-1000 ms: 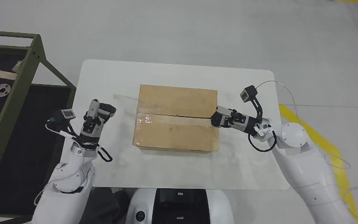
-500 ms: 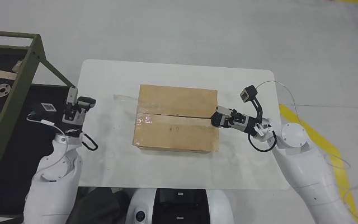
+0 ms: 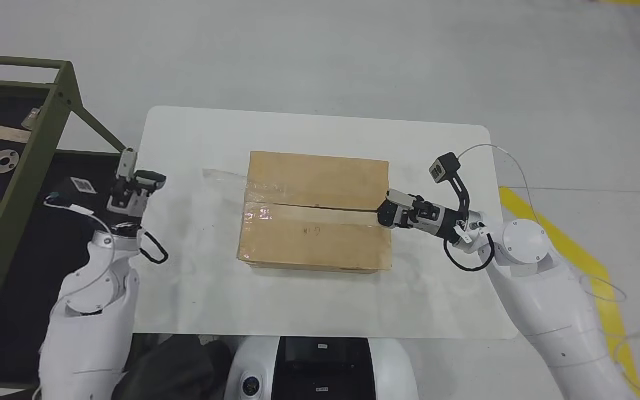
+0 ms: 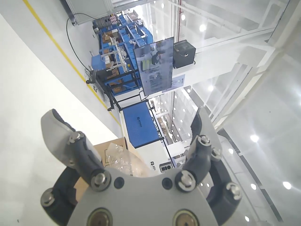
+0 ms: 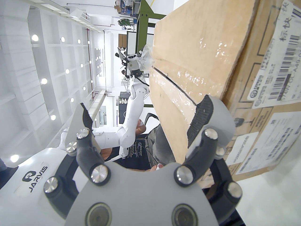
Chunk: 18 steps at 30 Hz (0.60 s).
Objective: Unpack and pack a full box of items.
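A shut cardboard box [image 3: 315,210] stands in the middle of the white table [image 3: 440,150], its top seam running left to right. My right gripper [image 3: 388,212] is open at the right end of that seam. In the right wrist view one finger [image 5: 207,114] lies over the box's [image 5: 200,48] top edge, the other hangs free of it. My left gripper [image 3: 135,185] is open and holds nothing, raised over the table's left edge; its jaws [image 4: 127,128] point away into the room. A loose strip of clear tape [image 3: 225,175] lies between it and the box.
A green metal frame [image 3: 60,100] and a black mat stand off the table's left side. Printed labels [image 5: 277,71] cover the box's right wall. A yellow floor line [image 3: 540,215] runs at the right.
My left arm has swung away from the box's left side to the table's left edge and turned its gripper outward. The right arm and the box have kept still.
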Each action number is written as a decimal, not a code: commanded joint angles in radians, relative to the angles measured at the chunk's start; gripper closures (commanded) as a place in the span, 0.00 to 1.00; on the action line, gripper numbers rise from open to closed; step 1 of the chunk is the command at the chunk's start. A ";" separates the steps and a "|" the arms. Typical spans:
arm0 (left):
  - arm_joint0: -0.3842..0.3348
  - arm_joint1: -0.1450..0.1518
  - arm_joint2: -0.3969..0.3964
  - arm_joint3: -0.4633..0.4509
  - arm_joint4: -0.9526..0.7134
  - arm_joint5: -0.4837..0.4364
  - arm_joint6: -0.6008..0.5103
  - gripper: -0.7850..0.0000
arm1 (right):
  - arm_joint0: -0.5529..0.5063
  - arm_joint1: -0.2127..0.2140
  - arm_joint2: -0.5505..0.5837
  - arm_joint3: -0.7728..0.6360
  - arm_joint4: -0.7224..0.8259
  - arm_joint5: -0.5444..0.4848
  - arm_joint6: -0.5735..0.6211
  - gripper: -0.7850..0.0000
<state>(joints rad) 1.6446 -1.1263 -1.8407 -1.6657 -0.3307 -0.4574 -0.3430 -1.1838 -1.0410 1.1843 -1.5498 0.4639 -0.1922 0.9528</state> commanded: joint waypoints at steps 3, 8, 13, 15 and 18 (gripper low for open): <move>0.040 0.004 -0.026 -0.043 -0.088 0.027 -0.123 0.00 | 0.000 0.000 0.000 0.000 0.000 0.000 0.000 0.00; 0.140 0.008 -0.065 -0.128 -0.152 0.021 -0.280 0.00 | 0.000 0.000 0.000 0.000 0.000 0.000 0.000 0.00; 0.194 0.011 -0.096 -0.159 -0.253 0.047 -0.401 0.00 | 0.000 0.000 0.000 0.000 0.000 0.000 0.000 0.00; 0.215 0.014 -0.113 -0.168 -0.286 0.062 -0.469 0.00 | 0.000 0.000 0.000 0.000 0.000 0.000 0.000 0.00; 0.239 0.022 -0.134 -0.183 -0.326 0.119 -0.616 0.00 | 0.000 0.000 0.000 0.000 0.000 0.000 0.000 0.00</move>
<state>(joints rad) 1.8770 -1.1073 -1.9683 -1.8436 -0.6482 -0.3601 -0.8955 -1.1838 -1.0410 1.1843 -1.5498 0.4639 -0.1922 0.9528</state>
